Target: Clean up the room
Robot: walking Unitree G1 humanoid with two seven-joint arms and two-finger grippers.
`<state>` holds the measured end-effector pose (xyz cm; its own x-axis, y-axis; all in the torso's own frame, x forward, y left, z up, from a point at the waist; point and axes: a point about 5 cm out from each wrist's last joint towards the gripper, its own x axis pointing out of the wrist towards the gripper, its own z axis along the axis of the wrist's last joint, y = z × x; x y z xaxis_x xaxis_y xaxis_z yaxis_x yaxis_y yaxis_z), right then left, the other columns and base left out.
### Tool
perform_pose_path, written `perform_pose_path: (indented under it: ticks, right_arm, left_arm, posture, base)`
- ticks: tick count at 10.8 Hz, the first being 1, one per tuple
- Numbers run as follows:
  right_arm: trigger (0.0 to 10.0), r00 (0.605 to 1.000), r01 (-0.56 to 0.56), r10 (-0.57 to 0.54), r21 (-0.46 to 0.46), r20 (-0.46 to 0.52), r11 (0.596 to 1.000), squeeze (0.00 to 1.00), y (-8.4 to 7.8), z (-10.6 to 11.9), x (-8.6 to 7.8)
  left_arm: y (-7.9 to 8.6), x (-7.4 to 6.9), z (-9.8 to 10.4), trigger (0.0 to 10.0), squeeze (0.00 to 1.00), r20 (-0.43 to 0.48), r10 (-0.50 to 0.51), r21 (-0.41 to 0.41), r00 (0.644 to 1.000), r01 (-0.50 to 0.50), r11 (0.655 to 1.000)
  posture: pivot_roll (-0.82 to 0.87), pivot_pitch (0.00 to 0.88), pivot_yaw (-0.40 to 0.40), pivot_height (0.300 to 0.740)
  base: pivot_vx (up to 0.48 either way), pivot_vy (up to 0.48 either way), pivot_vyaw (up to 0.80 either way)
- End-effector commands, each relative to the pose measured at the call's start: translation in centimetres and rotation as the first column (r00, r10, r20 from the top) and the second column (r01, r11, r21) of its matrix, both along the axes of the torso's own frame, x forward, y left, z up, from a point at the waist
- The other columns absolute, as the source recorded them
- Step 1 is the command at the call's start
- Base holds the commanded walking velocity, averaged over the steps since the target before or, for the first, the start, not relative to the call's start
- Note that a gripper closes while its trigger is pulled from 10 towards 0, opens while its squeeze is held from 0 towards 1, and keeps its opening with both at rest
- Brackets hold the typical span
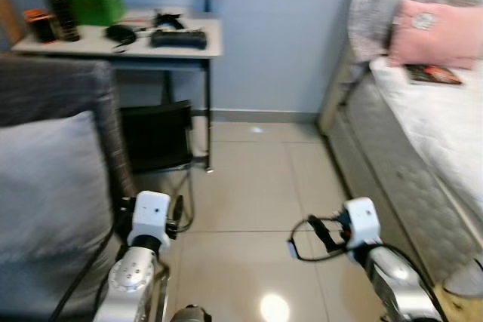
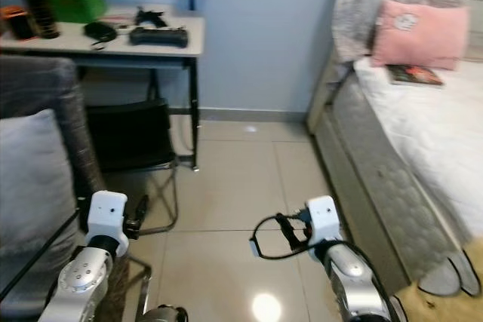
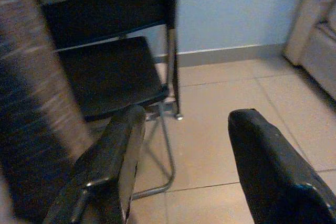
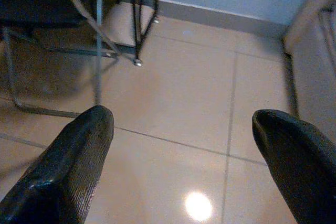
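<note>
Both arms are held low over the tiled floor (image 1: 256, 186). My left arm (image 1: 149, 220) is beside a grey sofa cushion (image 1: 45, 186), and my right arm (image 1: 362, 224) is near the bed's side. My left gripper (image 3: 186, 135) is open and holds nothing, with a black chair (image 3: 110, 72) beyond it. My right gripper (image 4: 181, 135) is also open, over bare tiles. A dark book (image 1: 432, 75) lies on the white mattress (image 1: 445, 141) next to a pink pillow (image 1: 436, 32). The desk (image 1: 189, 49) carries a green box (image 1: 96, 5) and black gadgets (image 1: 178, 38).
A black folding chair (image 1: 157, 137) stands under the desk, its metal legs on the floor. The bed's quilted side (image 1: 385, 156) runs along the right. Grey slippers (image 2: 449, 277) lie by the bed's base. A blue wall (image 1: 279, 35) closes the far end.
</note>
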<state>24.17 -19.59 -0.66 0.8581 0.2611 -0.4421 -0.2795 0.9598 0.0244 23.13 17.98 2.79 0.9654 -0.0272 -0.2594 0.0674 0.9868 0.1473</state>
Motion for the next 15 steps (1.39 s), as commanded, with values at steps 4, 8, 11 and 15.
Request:
perform_pose_path:
  ticks: [4,8,11,15]
  right_arm:
    - [10.0,1.0,-0.002,0.002,-0.001,0.015,1.0,0.0,1.3,0.0,0.9]
    - [10.0,0.999,-0.023,0.022,0.029,0.027,0.999,0.0,2.0,0.1,1.0]
    - [10.0,0.999,-0.018,0.017,0.041,0.042,0.999,0.0,1.9,0.3,1.2]
    - [10.0,0.999,0.022,-0.023,0.038,0.042,0.999,0.0,1.3,0.0,0.7]
  left_arm:
    - [0.6,1.0,0.5,10.0,0.0,0.026,0.018,0.048,0.999,-0.02,0.999]
    - [1.0,1.6,1.5,10.0,0.0,0.07,0.133,-0.055,0.989,-0.129,0.99]
    - [0.7,1.9,0.9,10.0,0.0,0.026,0.142,-0.007,0.99,-0.142,0.99]
    - [0.5,2.1,1.4,10.0,0.0,0.056,0.088,0.031,0.995,-0.089,0.996]
  posture:
    - [0.07,0.0,-0.022,0.74]
    - [0.07,0.0,-0.017,0.74]
    - [0.06,0.0,-0.016,0.74]
    - [0.06,0.0,-0.014,0.74]
  base:
    - [0.0,0.0,0.11]
    - [0.352,0.0,0.0]
    - [0.154,0.0,0.21]
    - [0.0,0.0,0.0]
